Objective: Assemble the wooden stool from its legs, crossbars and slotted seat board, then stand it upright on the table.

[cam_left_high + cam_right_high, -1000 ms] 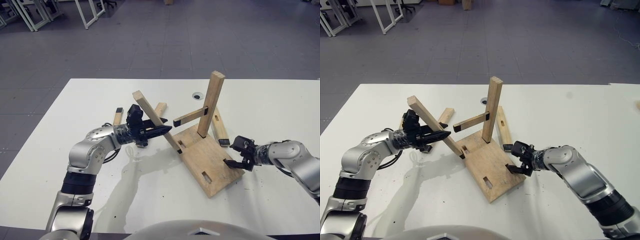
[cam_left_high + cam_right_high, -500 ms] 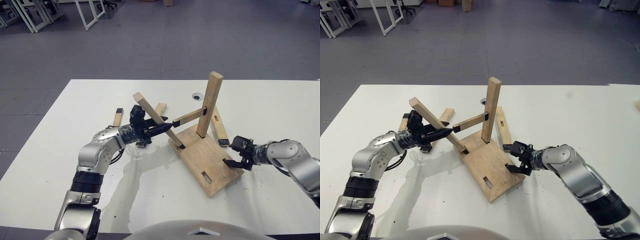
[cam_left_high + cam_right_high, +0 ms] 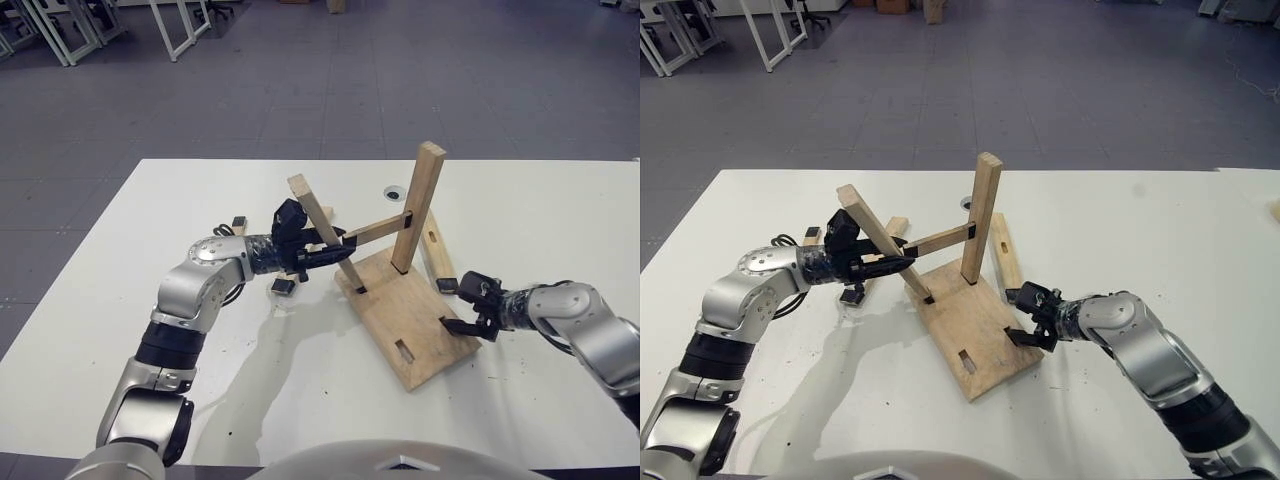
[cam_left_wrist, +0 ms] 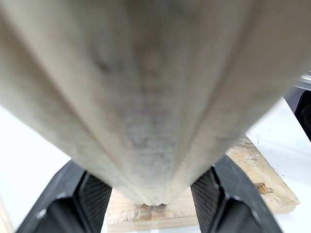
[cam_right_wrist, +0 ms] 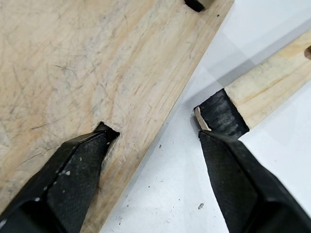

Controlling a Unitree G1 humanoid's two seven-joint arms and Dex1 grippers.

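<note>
Near the worktop (image 3: 140, 330) middle, a tilted leg (image 3: 308, 205) is clamped in the left pincer (image 3: 327, 251), foot at a board (image 3: 400, 312) slot; the right pincer (image 3: 451, 305) is spread open over the board's edge. Uprighting is probably needed next.

Left arm (image 3: 205, 278) bent inward, jaws clamped; right arm (image 3: 572, 312) low, jaws apart.

On the desk (image 3: 120, 260), the seat board (image 3: 410, 320) lies between left fingers (image 4: 92, 199), around a leaning leg (image 3: 325, 235), and right fingers (image 5: 73, 179); a loose leg (image 3: 437, 255) lies just behind those.
</note>
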